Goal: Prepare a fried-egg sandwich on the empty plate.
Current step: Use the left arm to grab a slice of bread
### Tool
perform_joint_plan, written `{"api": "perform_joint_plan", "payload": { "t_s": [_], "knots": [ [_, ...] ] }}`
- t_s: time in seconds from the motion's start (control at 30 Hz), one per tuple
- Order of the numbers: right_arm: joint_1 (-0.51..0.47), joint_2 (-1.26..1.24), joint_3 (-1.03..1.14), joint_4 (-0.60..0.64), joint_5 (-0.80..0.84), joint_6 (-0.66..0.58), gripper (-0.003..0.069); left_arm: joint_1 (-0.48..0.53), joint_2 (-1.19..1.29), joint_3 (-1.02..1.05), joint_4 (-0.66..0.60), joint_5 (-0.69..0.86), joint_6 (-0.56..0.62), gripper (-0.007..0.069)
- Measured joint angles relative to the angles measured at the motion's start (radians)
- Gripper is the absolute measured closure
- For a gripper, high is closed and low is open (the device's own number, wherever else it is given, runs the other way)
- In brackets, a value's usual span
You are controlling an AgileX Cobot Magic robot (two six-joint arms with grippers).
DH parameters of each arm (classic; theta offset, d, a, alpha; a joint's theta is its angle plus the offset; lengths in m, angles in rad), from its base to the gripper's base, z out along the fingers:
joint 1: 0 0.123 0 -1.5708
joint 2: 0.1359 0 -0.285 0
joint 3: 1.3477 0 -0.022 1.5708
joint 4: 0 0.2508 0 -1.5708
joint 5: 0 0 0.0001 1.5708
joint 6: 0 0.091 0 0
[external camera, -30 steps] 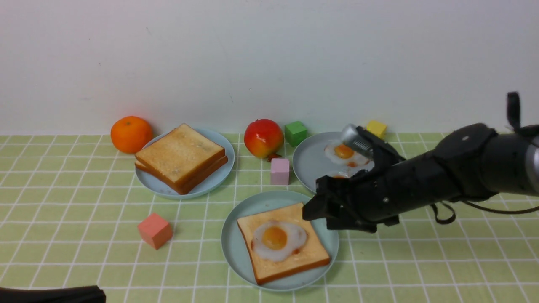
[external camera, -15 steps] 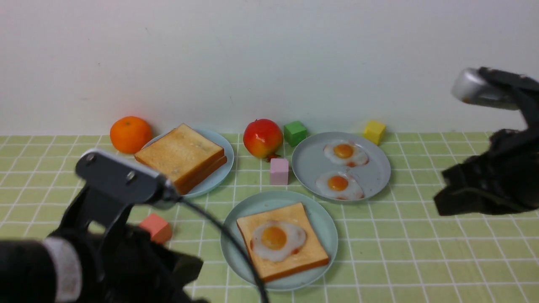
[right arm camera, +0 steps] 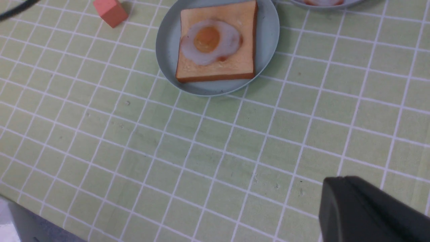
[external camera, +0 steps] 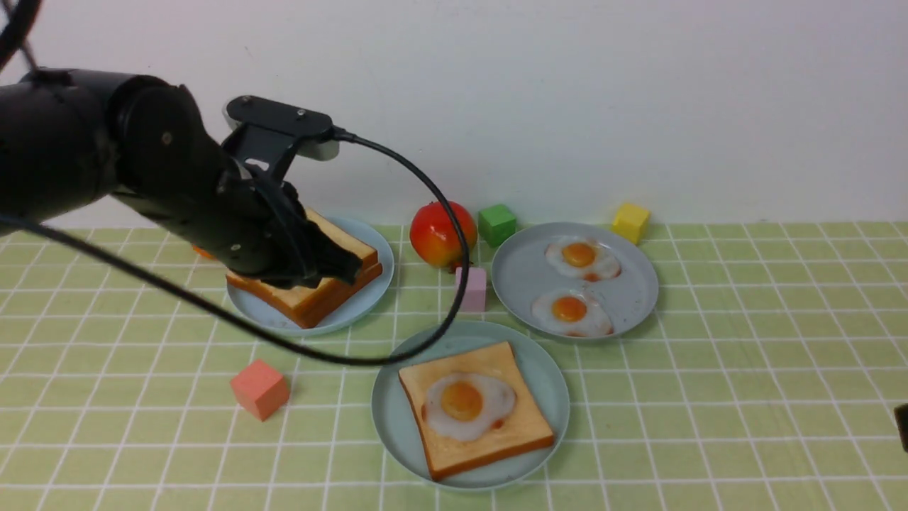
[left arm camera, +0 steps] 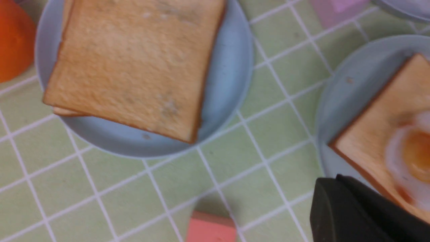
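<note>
Mint-green plastic, one round plate [external camera: 546, 369], low-rimmed, is set at the front centre of a green chequered cloth [external camera: 745, 355]. One toasted slice [external camera: 489, 448] is laid flat on it, and one fried egg [external camera: 464, 403] is laid on that slice, yolk up and uncovered. A blue plate [external camera: 372, 292] is placed behind and to the left, bearing a stack [external camera: 319, 298] of toasted slices. A grey plate [external camera: 518, 277] is placed behind and to the right, and two further eggs [external camera: 582, 259] [external camera: 571, 312] lie side by side in it. An orange [left arm camera: 11, 43] is seen just beside the blue plate, largely hidden in the front view by the left arm [external camera: 142, 177]. A red fruit [external camera: 436, 234], a green cube [external camera: 497, 224] and a yellow cube [external camera: 631, 222] are lined along the back. A pink block [external camera: 479, 291] stands between the blue and grey plates, and a coral cube [external camera: 259, 389] lies left of the mint plate. The left gripper [external camera: 346, 268] is held over the stack with its jaws together and nothing between them; contact with the bread cannot be judged. A black cable [external camera: 355, 362] is looped from that arm down to the mint plate's far rim. The right gripper [right arm camera: 356, 208] is kept at the right edge, well apart from all plates, its jaws closed and nothing held.
</note>
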Motion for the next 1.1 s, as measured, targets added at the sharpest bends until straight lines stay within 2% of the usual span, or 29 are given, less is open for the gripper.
{"api": "perform_joint_plan", "payload": {
  "t_s": [0.07, 0.2, 0.27, 0.3, 0.33, 0.43, 0.47, 0.53, 0.6, 0.77, 0.87, 0.97, 1.03, 1.07, 1.1],
  "knots": [
    [0.000, -0.024, 0.015, 0.000, -0.007, 0.000, 0.0650, 0.023, 0.067, -0.051, 0.004, 0.000, 0.011, 0.0638],
    [0.000, -0.037, 0.025, 0.000, -0.019, 0.001, 0.0647, 0.032, 0.174, -0.125, 0.059, -0.009, 0.059, 0.0581],
    [0.000, -0.037, 0.025, -0.001, -0.023, 0.001, 0.0645, 0.032, 0.207, -0.140, 0.078, -0.038, 0.083, 0.0521],
    [0.000, -0.037, 0.025, -0.001, -0.027, 0.001, 0.0644, 0.032, 0.226, -0.145, 0.089, -0.069, 0.100, 0.0444],
    [0.000, -0.037, 0.025, -0.001, -0.027, 0.001, 0.0644, 0.032, 0.231, -0.145, 0.096, -0.076, 0.103, 0.0435],
    [0.000, -0.037, 0.025, -0.001, -0.039, 0.002, 0.0643, 0.032, 0.265, -0.150, 0.139, -0.125, 0.112, 0.0266],
    [0.000, -0.037, 0.025, -0.001, -0.041, 0.002, 0.0643, 0.032, 0.267, -0.151, 0.141, -0.126, 0.113, 0.0266],
    [0.000, -0.037, 0.025, -0.001, -0.044, 0.002, 0.0643, 0.032, 0.297, -0.150, 0.170, -0.146, 0.114, 0.0186],
    [0.000, -0.037, 0.025, 0.001, -0.044, 0.002, 0.0643, 0.032, 0.323, -0.150, 0.182, -0.150, 0.114, 0.0164],
    [0.000, -0.037, 0.025, 0.025, -0.044, 0.003, 0.0641, 0.032, 0.369, -0.151, 0.200, -0.164, 0.114, 0.0159],
    [0.000, -0.037, 0.025, 0.035, -0.044, 0.003, 0.0640, 0.032, 0.373, -0.154, 0.211, -0.166, 0.114, 0.0189],
    [0.000, -0.037, 0.025, 0.045, -0.044, 0.003, 0.0637, 0.032, 0.379, -0.159, 0.220, -0.166, 0.114, 0.0258],
    [0.000, -0.037, 0.025, 0.047, -0.044, 0.003, 0.0637, 0.032, 0.379, -0.161, 0.227, -0.166, 0.114, 0.0335],
    [0.000, -0.037, 0.025, 0.047, -0.044, 0.003, 0.0637, 0.033, 0.379, -0.161, 0.227, -0.166, 0.114, 0.0343],
    [0.000, -0.037, 0.025, 0.047, -0.044, 0.003, 0.0637, 0.033, 0.379, -0.162, 0.227, -0.165, 0.114, 0.0409]
  ]
}}
